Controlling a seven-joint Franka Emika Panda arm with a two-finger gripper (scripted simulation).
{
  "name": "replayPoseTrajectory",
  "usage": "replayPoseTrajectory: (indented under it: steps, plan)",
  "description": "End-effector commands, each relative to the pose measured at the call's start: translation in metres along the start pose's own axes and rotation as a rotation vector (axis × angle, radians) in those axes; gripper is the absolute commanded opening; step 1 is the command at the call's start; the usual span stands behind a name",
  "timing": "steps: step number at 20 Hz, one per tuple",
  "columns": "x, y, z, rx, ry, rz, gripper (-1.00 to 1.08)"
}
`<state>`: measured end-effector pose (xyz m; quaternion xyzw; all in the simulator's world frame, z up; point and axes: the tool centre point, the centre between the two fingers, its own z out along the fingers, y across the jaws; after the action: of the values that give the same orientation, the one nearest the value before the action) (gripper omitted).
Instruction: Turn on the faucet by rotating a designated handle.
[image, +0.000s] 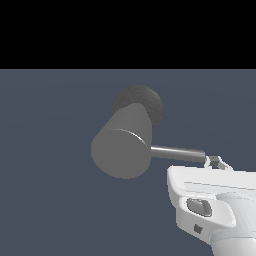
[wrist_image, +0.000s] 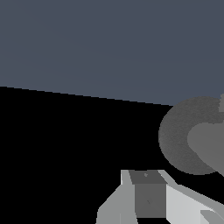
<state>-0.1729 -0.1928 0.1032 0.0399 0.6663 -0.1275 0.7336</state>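
Below, flat slate-blue floor (image: 45, 200); black void beyond; faucet (image: 122, 150) standing.

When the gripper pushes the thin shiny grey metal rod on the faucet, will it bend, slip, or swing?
The thin shiny grey metal rod looks straight and stiff, so bending seems unlikely. Its glossy surface may be slippery. Joined to the thick matte grey cylinder, it would probably swing about it when the gripper pushes its tip.

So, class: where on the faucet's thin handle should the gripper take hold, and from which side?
Probably near the free tip of the handle, approached from the exterior view's right, where the gripper sits. The slim rod sticks out sideways from the faucet, so the tip gives most leverage.
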Motion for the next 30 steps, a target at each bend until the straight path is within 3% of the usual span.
replayPoseTrajectory:
  steps: [1,12,19,30]
  plan:
    - [-0.001,0.012,0.000,-0.017,0.008,0.028,-1.00]
    - [0.021,0.047,-0.017,-0.046,0.102,0.115,-1.00]
    - [0.021,0.048,-0.017,-0.048,0.103,0.116,-1.00]
    - [-0.013,0.041,-0.013,-0.049,0.105,0.119,-1.00]
